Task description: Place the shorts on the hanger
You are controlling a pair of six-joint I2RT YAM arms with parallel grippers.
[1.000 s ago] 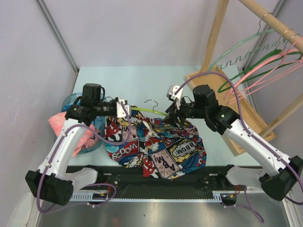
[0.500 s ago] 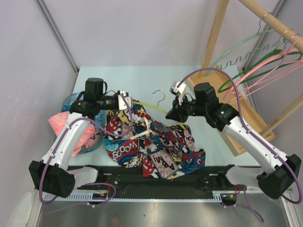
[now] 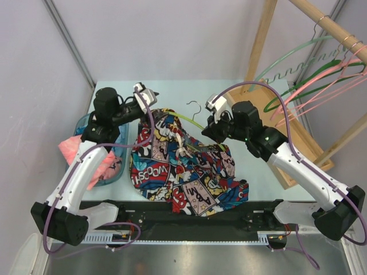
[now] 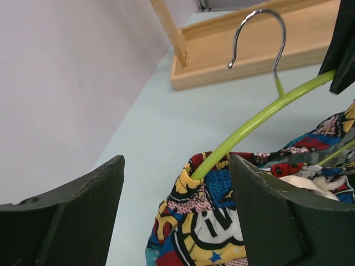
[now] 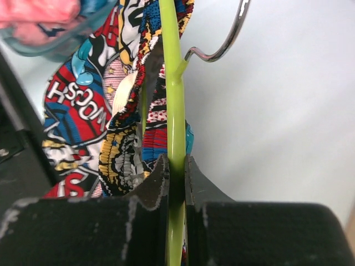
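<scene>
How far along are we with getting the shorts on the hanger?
Partly done: one arm of the hanger runs inside the shorts. In hand: the right claw is shut on the hanger; the left claw is open and empty. Left: the shorts hang from one arm of the hanger.

Plain lilac walls (image 3: 172, 34), pale blue table (image 3: 172, 94), wooden rack (image 3: 262, 40) at right
</scene>
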